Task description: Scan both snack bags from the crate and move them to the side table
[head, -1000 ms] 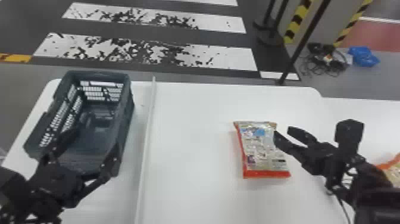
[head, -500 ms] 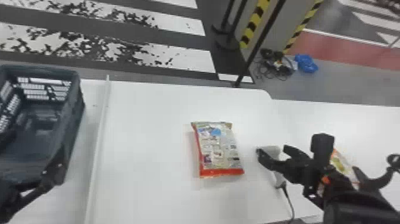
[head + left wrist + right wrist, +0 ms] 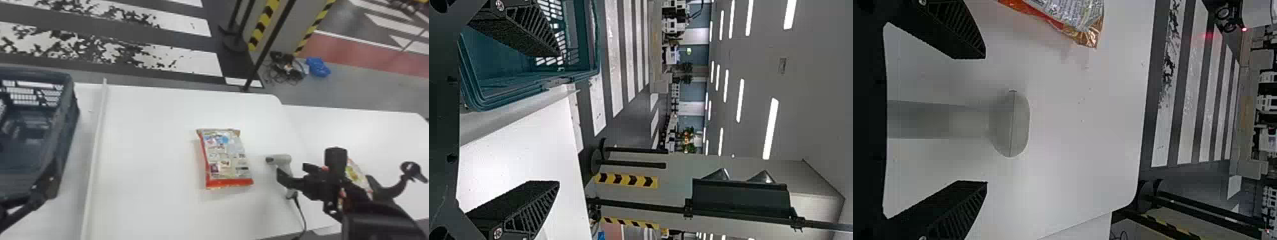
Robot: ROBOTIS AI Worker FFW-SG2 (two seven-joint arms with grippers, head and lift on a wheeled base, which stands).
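One snack bag (image 3: 225, 159) lies flat on the white table (image 3: 153, 134), around the middle of the frame in the head view, its printed face up and a red band along the lower edge. A second, colourful bag (image 3: 356, 174) is on the side table (image 3: 367, 131) at the right of the frame, partly hidden behind the black right arm.

The right end effector (image 3: 292, 174) is at the lower right, its fingers spread and nothing clasped. A pale grey handheld scanner (image 3: 282, 158) is just beside it, to the right of the middle bag; in the right wrist view it appears between the fingers, touching neither. A dark cord (image 3: 301, 213) runs from its base toward the bottom edge.

The left end effector (image 3: 40, 196) is at the lower left, by the crate's near right corner, released and holding nothing. The dark crate (image 3: 65, 127) sits at the left edge, with a long white strip (image 3: 95, 153) between it and the middle bag.
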